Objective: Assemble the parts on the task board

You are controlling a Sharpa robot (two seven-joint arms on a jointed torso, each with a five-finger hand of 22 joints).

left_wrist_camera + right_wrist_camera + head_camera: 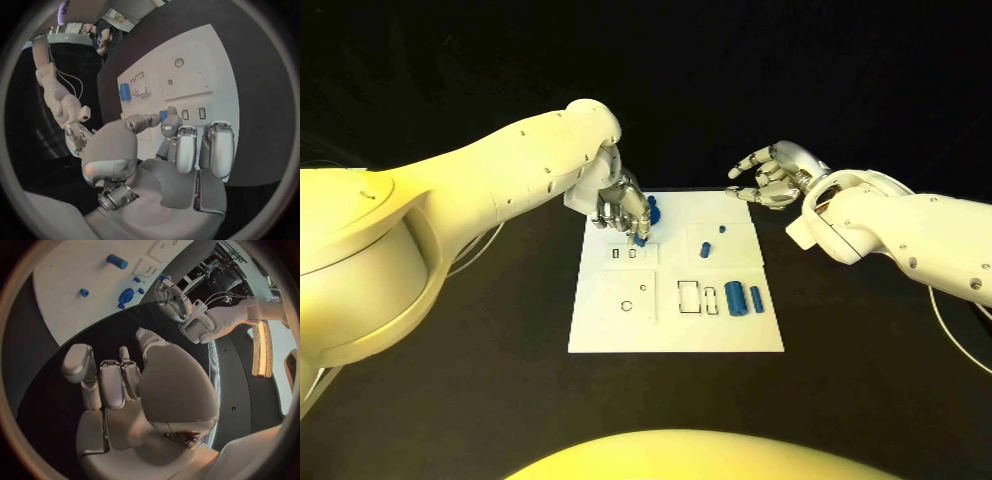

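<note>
The white task board (675,320) lies in the middle of the table. My left hand (620,203) hovers over its far left corner and pinches a small blue part (642,238) between thumb and a finger; the left wrist view shows this blue part (164,115) just left of two small slots. Another blue piece (651,209) stands beside the fingers. My right hand (770,174) hangs past the board's far right corner, fingers apart, holding nothing. Two blue cylinders (743,298) lie on the board's right side, and two small blue pieces (707,248) sit near the middle.
Black table (473,400) surrounds the board on all sides. Round recesses (635,297) mark the board's near left half. In the right wrist view the board (75,270) with its blue parts lies beyond my right hand (125,390).
</note>
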